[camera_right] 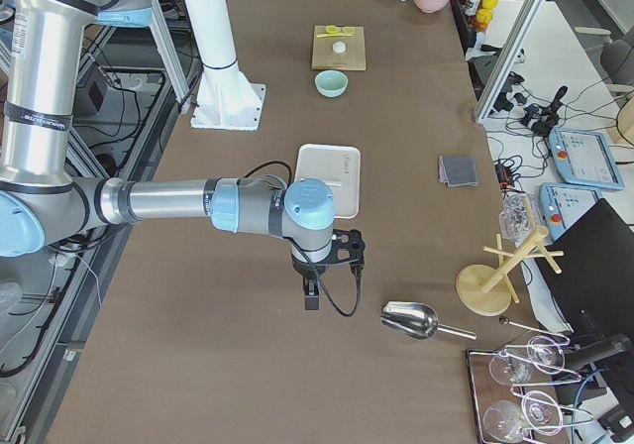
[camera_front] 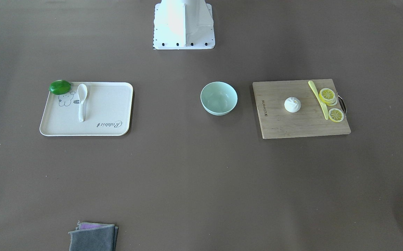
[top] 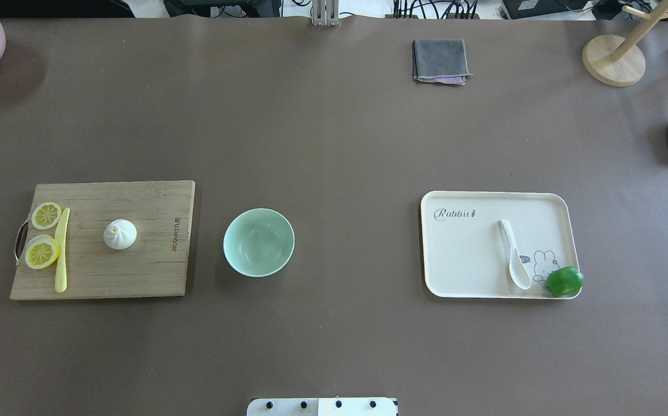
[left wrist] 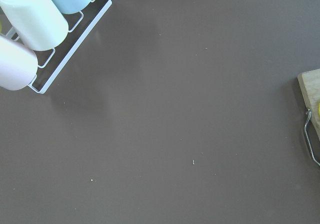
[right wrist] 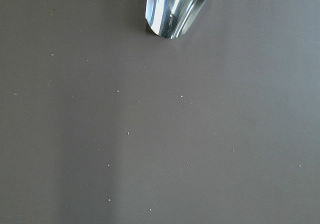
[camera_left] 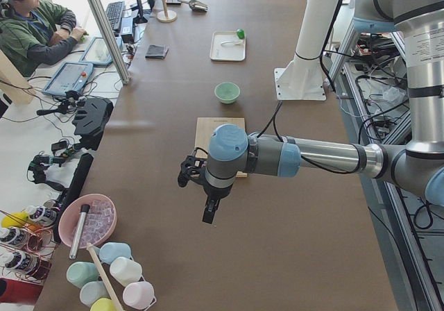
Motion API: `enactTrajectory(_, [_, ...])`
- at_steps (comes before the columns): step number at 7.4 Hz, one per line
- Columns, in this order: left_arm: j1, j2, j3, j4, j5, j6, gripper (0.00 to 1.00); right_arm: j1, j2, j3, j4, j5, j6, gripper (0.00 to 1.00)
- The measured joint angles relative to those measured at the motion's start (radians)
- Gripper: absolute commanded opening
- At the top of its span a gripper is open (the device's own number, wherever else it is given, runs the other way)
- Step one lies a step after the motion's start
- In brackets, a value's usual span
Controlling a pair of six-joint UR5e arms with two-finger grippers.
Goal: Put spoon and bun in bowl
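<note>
Nothing is in the bowl yet, so I judge the step in hand to be the first reach. Both claws show only in the side views, so I cannot tell how far either is open; neither appears to hold anything. My left gripper hangs over bare table off the handle end of the cutting board. The bun sits on the board, inward from that claw, and the yellow-green knife and lemon slices lie between claw and bun. I would carry the claw high over those, come straight down with the jaws wide, and close low on the dome's sides, gently, since it looks soft. My right gripper hangs near a metal scoop. The spoon lies on the tray, inward from that claw, its scoop end just beside a lime. I would take the handle crosswise, well away from the lime, and squeeze firmly because the glaze looks slippery. The bowl is further inward from each claw, beyond its target, so each carry is short, and I would release low.
</note>
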Motion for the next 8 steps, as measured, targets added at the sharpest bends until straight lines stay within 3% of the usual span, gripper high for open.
enactTrajectory(4, [0.002, 0.102, 0.021, -0.300, -0.003, 0.002, 0.98, 0.000, 0.004, 0.035, 0.045, 0.001, 0.005, 1.00])
enactTrajectory(6, [0.003, 0.108, 0.050, -0.513, -0.002, -0.004, 0.98, 0.000, 0.010, 0.049, 0.206, -0.005, 0.013, 1.00])
enactTrajectory(8, [0.007, 0.034, 0.108, -0.639, -0.016, -0.056, 0.98, 0.000, 0.017, 0.040, 0.347, 0.007, 0.027, 1.00])
